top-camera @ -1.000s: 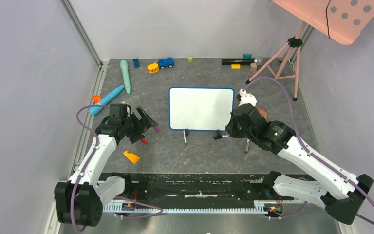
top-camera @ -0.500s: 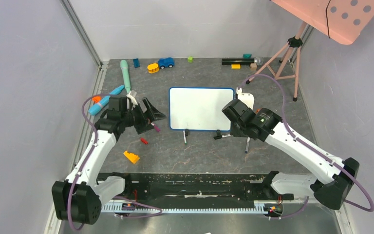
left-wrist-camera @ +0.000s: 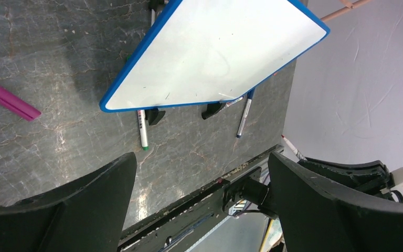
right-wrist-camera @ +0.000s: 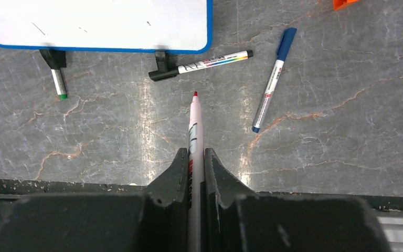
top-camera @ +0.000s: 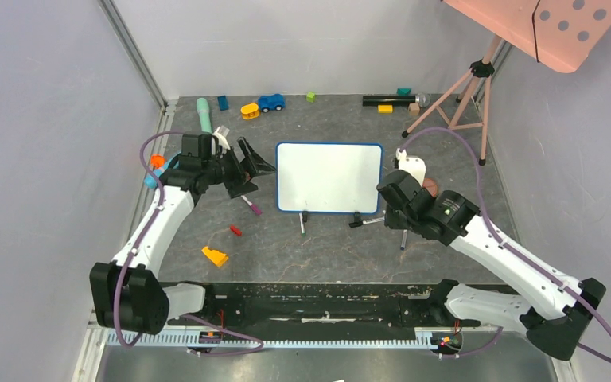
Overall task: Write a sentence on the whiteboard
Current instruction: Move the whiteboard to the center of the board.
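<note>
The whiteboard [top-camera: 330, 177] is propped up mid-table, blue-framed with small black feet, and shows in the left wrist view [left-wrist-camera: 215, 52] and the right wrist view [right-wrist-camera: 94, 21]. Its face is blank apart from faint specks; no sentence shows. My right gripper [top-camera: 387, 195] [right-wrist-camera: 195, 152] is by the board's near right corner, shut on an uncapped red marker [right-wrist-camera: 194, 123]. The marker's tip points at the table just below the board's near edge. My left gripper [top-camera: 253, 172] [left-wrist-camera: 200, 157] is open and empty beside the board's left edge.
A purple marker [top-camera: 251, 206], green-tipped marker [top-camera: 301, 224], black marker [top-camera: 363, 222] and blue marker [top-camera: 403, 237] lie along the board's near side. A red cap [top-camera: 235, 231] and orange wedge [top-camera: 215, 256] lie left. Toys line the back; a tripod [top-camera: 461, 95] holds the pink dotted panel [top-camera: 557, 28].
My left gripper has moved away from me, up along the board's left edge, still open. My right gripper swung over the board's right corner, then back a little, marker still held.
</note>
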